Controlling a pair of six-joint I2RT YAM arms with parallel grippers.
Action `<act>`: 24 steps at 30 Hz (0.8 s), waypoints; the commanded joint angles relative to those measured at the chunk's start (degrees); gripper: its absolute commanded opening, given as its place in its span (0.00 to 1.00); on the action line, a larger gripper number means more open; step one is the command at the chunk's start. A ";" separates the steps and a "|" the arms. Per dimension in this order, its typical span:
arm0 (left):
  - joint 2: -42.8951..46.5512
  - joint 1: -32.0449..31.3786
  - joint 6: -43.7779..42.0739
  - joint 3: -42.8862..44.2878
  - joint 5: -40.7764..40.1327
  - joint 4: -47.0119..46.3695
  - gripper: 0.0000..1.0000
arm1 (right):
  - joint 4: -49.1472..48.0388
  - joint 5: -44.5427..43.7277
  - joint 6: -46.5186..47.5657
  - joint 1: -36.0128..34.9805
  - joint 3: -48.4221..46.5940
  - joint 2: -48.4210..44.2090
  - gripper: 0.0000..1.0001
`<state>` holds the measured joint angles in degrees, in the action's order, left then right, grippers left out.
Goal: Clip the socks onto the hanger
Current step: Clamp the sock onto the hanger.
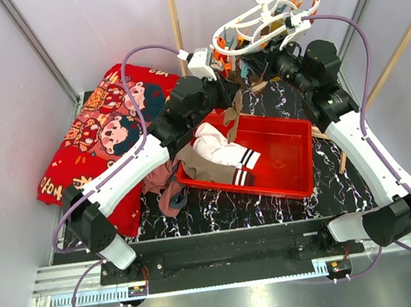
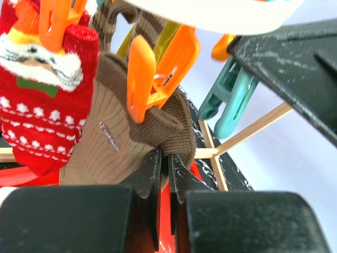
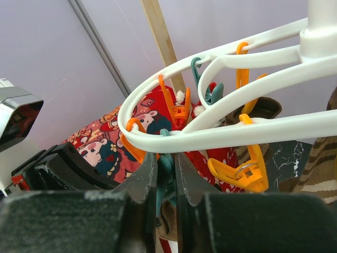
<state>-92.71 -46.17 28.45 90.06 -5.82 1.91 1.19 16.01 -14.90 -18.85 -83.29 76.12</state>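
Left claw [image 2: 167,176]: clamped together near the upper end of the brown sock [image 2: 113,142]. I hold it there so that the cloth does not swing.
Sock: it hangs down below my left claw, with its upper part in the mouth of the orange peg [image 2: 152,74]. I judge that the peg already bites it, but I am not sure.
Red sock [image 2: 42,100]: just left of the brown one, on its own peg.
Right claw [image 3: 166,168]: closed on a teal peg [image 3: 164,184], right under the hanger [image 3: 210,132] ring. I think this squeezes the peg open.
Other socks [image 1: 220,151]: well below both claws, in the red tray [image 1: 300,179], not yet clipped.
Next: to let go slowly and see whether the peg holds.
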 commanded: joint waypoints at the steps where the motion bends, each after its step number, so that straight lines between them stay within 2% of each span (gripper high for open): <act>1: -0.81 -0.06 1.70 3.01 -1.30 -4.90 0.00 | 0.22 -0.54 -3.12 -0.31 1.02 -0.71 0.00; 24: -1.60 -0.76 2.23 4.51 -0.94 -6.04 0.00 | -3.48 -3.00 -7.17 -0.48 2.87 -0.35 0.00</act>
<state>-94.00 -46.63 30.70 91.18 -5.85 -0.14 -2.31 14.02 -20.05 -18.85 -80.97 76.12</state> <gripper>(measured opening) 0.063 0.154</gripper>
